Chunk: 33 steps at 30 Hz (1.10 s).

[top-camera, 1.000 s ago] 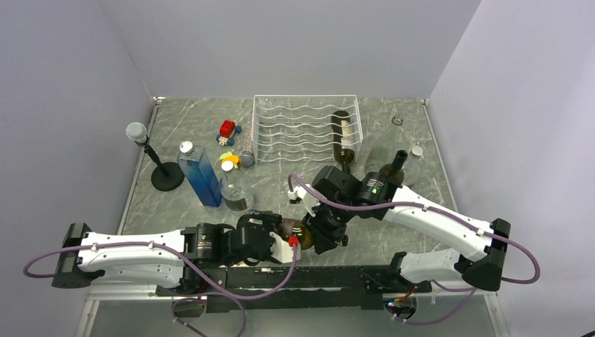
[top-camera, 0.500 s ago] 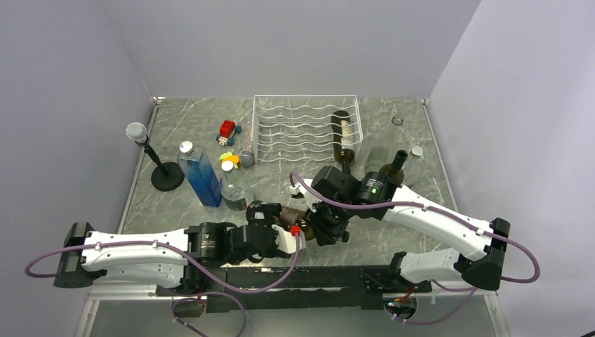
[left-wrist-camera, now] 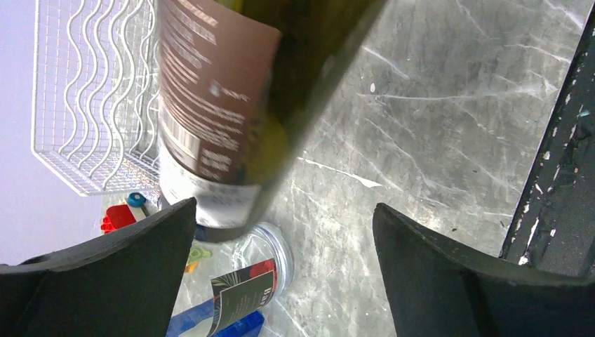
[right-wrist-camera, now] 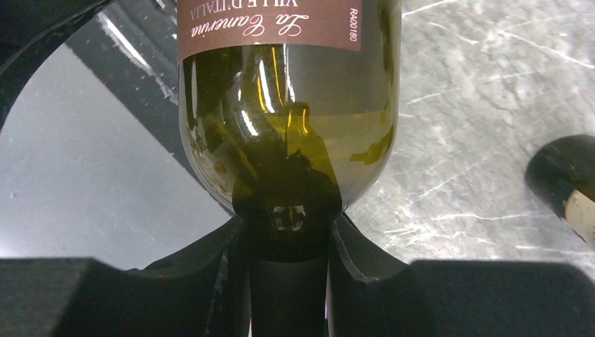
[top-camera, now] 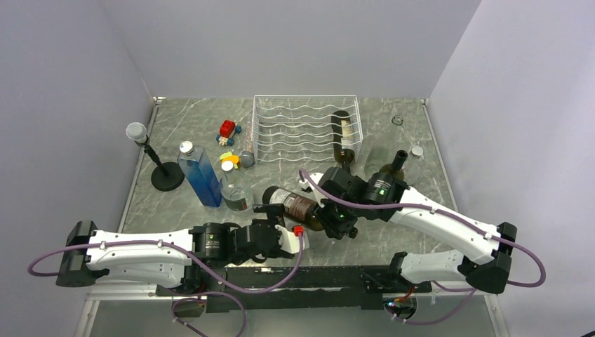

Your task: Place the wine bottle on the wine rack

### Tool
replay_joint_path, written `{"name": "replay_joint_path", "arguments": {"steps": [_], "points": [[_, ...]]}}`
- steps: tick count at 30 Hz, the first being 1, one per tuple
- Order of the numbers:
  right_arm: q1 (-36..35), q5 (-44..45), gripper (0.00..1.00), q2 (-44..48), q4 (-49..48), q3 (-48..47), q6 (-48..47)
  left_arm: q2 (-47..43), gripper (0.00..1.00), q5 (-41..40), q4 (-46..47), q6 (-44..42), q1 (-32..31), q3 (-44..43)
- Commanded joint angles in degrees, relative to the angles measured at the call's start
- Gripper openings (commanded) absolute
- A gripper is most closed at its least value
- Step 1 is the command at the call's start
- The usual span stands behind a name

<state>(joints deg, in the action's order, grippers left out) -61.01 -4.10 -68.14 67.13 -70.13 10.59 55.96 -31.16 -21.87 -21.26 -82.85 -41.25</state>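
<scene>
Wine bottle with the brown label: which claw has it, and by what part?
The right claw grips the wine bottle by its neck; the left claw is open and holds nothing.

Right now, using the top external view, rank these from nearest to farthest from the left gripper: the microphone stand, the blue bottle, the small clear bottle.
1. small clear bottle: just beyond the left gripper, slightly to its left.
2. blue bottle: next to the clear bottle, farther left.
3. microphone stand: farthest, near the table's left edge.
</scene>
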Motion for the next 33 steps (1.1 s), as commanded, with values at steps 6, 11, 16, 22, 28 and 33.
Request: {"name": "replay_joint_path", "arguments": {"steps": [6, 11, 16, 22, 28, 33], "points": [[1.7, 9.3, 0.00, 4.6, -5.1, -1.2, 5.1, -4.3, 0.99, 1.5, 2.9, 4.9, -0.2, -0.4], [8.5, 4.8, 0.00, 8.3, -13.7, 8.2, 5.9, -12.0, 0.99, 2.6, 10.6, 9.0, -0.2, 0.4], [14.3, 2.6, 0.00, 9.2, -19.4, 14.0, 6.6, -16.5, 0.99, 2.2, 15.5, 12.8, -0.2, 0.2], [18.4, 3.0, 0.00, 8.3, -26.0, 17.9, 9.3, -16.4, 0.99, 2.7, 21.4, 16.5, -0.2, 0.4], [21.0, 4.0, 0.00, 5.1, -32.0, 19.7, 10.4, -14.5, 0.99, 3.2, 24.8, 18.1, -0.2, -0.3], [22.6, 5.9, 0.00, 2.5, -36.3, 20.6, 11.2, -13.5, 0.99, 2.3, 23.8, 19.0, -0.2, -2.0]]}}
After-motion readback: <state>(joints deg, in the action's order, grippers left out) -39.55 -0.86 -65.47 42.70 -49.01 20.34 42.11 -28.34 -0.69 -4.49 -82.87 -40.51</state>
